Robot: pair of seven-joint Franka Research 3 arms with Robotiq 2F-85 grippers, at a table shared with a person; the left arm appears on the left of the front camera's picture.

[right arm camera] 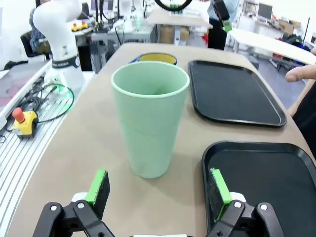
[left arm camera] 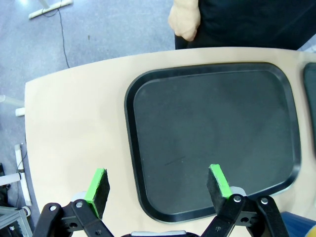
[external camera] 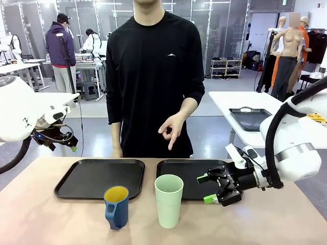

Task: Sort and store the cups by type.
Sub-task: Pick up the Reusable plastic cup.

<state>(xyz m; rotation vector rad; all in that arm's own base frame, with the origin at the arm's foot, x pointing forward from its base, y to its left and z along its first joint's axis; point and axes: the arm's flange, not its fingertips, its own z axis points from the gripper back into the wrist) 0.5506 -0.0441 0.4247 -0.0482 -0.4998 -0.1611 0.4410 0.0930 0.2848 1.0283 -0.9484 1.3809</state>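
Bright, even overhead light; soft shadow under the tumbler [external camera: 168, 200]; wrist views bend at edges.

We hold our right arm [external camera: 296, 148] low, reaching in sideways with wrist level and jaws spread wide, gripping nothing. Our left arm [external camera: 20, 115] sits raised at the side, jaws wide apart, pointing down.

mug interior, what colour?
Yellow inside; the mug is dark blue outside. It shows best in the front view.
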